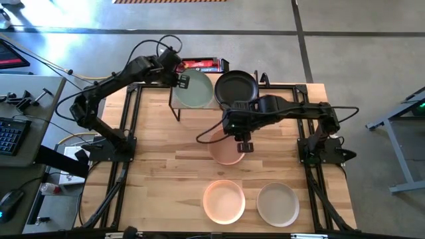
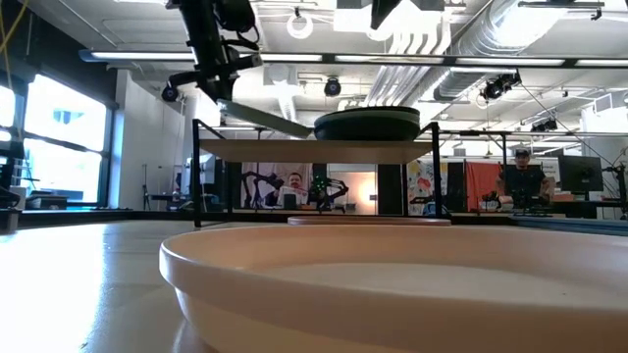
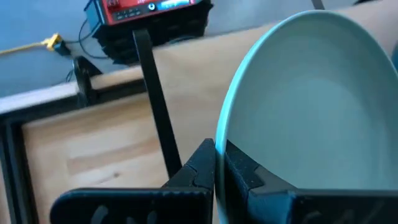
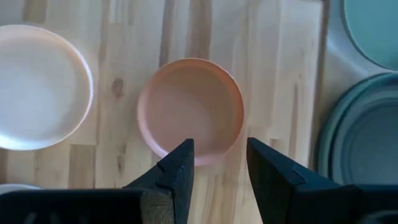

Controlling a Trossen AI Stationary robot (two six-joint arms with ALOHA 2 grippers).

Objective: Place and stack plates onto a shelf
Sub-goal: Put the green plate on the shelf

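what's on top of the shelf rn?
A black plate sits on the right half of the shelf. The left gripper, shut on a pale green plate, holds it tilted above the left half. Whether more lies beneath the black plate is hidden.

Matt plates (image 4: pixel 189 111), pale wooden table (image 1: pixel 159 159)

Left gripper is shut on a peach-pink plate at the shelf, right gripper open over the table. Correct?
Not quite. The left gripper is shut on a pale green plate, not a peach-pink one; the left wrist view shows the rim pinched between its fingers, by the shelf. The rest holds: the right gripper is open above a peach-pink plate on the table.
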